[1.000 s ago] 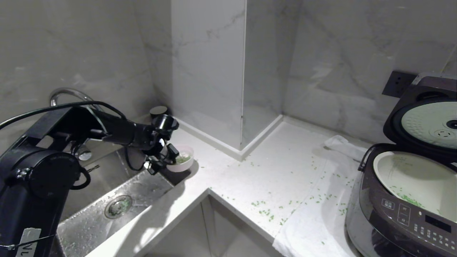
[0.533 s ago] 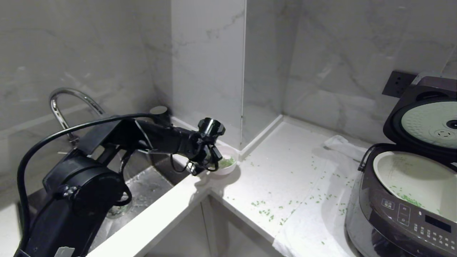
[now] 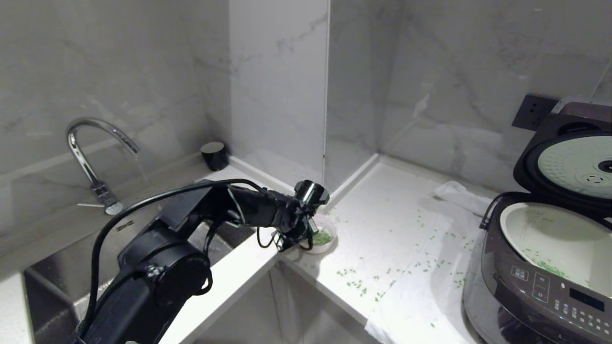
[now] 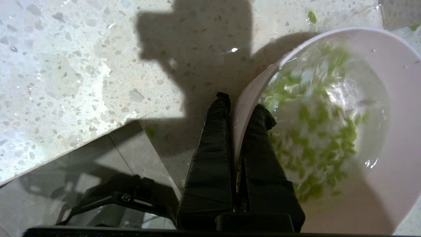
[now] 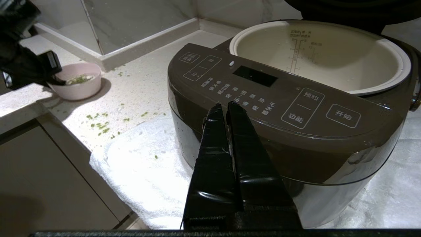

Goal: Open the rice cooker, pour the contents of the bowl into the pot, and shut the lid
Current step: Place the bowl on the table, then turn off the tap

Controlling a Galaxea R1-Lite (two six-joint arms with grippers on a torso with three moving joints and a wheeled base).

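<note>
My left gripper is shut on the near rim of the small pink bowl, one finger inside and one outside. The bowl holds chopped green contents and sits low over the counter's inner corner; I cannot tell if it touches. At the far right the rice cooker stands with its lid raised and the white pot exposed, a few green bits inside. My right gripper is shut and empty, just in front of the cooker's button panel.
A white towel lies under the cooker. Green bits are scattered over the counter. A sink with a chrome faucet is at the left, a black cup behind it, and a wall socket near the lid.
My left arm has carried the bowl from the sink's edge rightward along the counter, toward the cooker. The faucet is now uncovered. The cooker has not moved.
</note>
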